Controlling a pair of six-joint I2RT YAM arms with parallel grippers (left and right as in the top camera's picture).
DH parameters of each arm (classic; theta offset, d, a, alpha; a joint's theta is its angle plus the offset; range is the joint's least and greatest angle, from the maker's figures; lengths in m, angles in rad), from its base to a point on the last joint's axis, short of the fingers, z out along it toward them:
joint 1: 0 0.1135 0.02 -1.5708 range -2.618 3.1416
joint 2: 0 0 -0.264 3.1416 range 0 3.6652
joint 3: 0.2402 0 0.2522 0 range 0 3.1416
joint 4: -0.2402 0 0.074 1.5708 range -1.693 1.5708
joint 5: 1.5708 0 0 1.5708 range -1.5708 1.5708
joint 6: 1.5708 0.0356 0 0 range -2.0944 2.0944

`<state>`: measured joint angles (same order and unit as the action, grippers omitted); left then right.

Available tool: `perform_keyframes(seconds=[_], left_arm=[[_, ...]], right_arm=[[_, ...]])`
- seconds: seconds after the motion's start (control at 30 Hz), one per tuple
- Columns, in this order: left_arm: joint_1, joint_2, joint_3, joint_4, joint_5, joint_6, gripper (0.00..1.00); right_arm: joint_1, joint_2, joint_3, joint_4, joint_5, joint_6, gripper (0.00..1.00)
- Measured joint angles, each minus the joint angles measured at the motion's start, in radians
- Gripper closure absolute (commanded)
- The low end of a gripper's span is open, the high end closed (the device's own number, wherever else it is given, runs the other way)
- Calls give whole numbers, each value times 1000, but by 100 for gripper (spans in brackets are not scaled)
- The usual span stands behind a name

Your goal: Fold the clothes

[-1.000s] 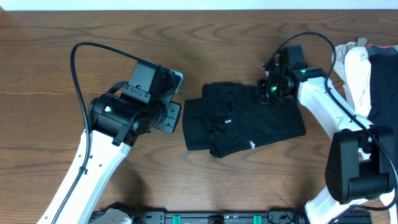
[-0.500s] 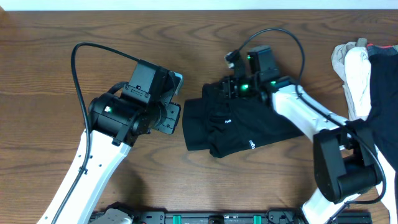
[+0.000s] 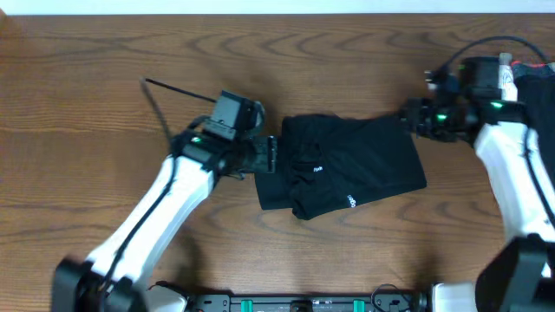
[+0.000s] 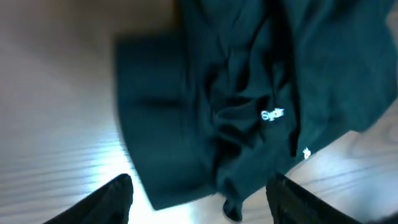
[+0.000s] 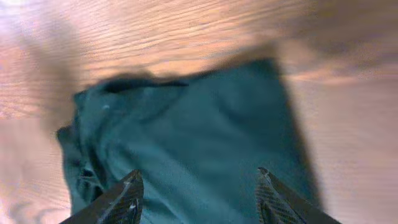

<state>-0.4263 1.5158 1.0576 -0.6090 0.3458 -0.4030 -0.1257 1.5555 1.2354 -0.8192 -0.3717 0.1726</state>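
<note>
Brown table (image 3: pixel 87 69). 1 black shirt (image 3: pixel 364 160) lies mid-table, folded into a bumpy square. 2 grippers: right gripper (image 3: pixel 408 119) has let go and backed off to the shirt's rt edge. Left gripper (image 3: pixel 271 154) has come up to its left edge, jaws apart, prob. empty. 2 tiny white marks: label (image 3: pixel 317 168), logo (image 3: pixel 352 201).

Both wrist views are smeared; on the crumpled black shirt (image 4: pixel 249 93) the small white label (image 4: pixel 272 115) is unreadable. At the overhead view's right edge, heaped pale and dark garments (image 3: pixel 536 71) are cut off.
</note>
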Motion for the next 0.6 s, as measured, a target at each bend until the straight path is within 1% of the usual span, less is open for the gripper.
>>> perform_keyframes(seconds=[0.1, 0.13, 0.23, 0.47, 0.53, 0.6], left_arm=[[0, 105, -29, 64, 77, -47, 28], [0, 132, -30, 78, 95, -56, 26], [0, 213, -30, 97, 136, -92, 24], [0, 317, -27, 185, 193, -132, 23], [-4, 332, -24, 227, 221, -144, 25], [-14, 348, -16, 257, 242, -157, 37]], right_arm=[[-69, -34, 1, -50, 19, -10, 43], [-87, -39, 1, -61, 25, -16, 43], [-124, -41, 1, -90, 27, -33, 43], [-135, -41, 1, -102, 29, -53, 43], [-135, -41, 1, -101, 28, -53, 42], [-135, -41, 1, -102, 28, -55, 42]])
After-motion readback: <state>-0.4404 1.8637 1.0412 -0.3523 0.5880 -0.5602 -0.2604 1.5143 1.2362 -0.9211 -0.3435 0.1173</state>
